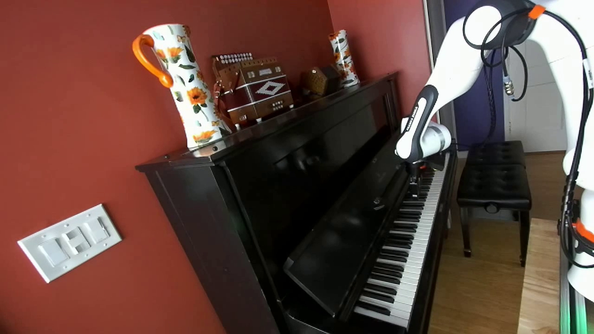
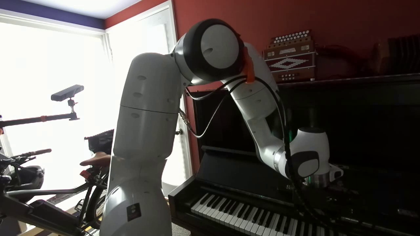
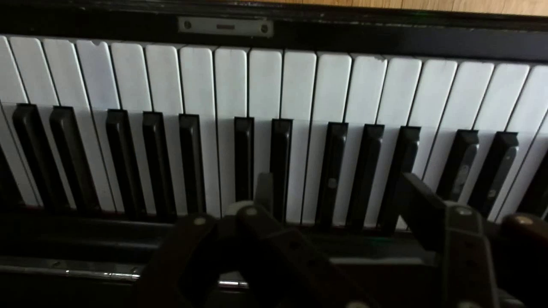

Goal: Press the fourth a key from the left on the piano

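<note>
Alignment seems in hand: wrist view has piano keys (image 3: 265, 85) toward twelve o'clock from parted fingers (image 3: 424, 209), contact unclear; next, close, press.

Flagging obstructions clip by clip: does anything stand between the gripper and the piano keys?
Nothing visible does: in the wrist view, the open gripper is over the piano keys with no object between them. Whether it touches any key, I can't tell.

Glossy blk upright piano (image 1: 297, 204) stands by red wall (image 1: 69, 116), b/w keys (image 1: 419, 246) uncovered.
</note>
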Controlling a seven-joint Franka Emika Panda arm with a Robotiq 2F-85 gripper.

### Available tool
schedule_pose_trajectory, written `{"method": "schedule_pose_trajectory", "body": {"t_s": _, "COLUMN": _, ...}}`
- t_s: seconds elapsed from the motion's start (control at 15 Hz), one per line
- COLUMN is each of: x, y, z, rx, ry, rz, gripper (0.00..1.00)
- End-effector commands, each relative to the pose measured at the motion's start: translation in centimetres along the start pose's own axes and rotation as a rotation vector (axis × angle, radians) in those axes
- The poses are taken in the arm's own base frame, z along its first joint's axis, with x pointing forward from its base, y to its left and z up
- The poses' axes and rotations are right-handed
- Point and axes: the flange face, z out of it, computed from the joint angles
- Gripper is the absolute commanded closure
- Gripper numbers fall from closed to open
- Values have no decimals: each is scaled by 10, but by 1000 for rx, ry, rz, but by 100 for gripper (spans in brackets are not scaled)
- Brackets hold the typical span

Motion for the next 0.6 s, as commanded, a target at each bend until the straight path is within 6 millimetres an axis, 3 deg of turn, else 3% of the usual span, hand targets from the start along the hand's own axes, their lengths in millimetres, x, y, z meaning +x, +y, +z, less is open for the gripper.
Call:
{"method": "schedule_pose_trajectory", "body": {"t_s": 0.0, "x": -10, "y": -6, "z": -18, "rx": -20, "ry": -22, "rz": 13, "gripper": 0}}
{"method": "schedule_pose_trajectory", "body": {"t_s": 0.53, "x": -7, "y": -22, "z": -46, "rx": -37, "ry": -32, "rz": 13, "gripper": 0}}
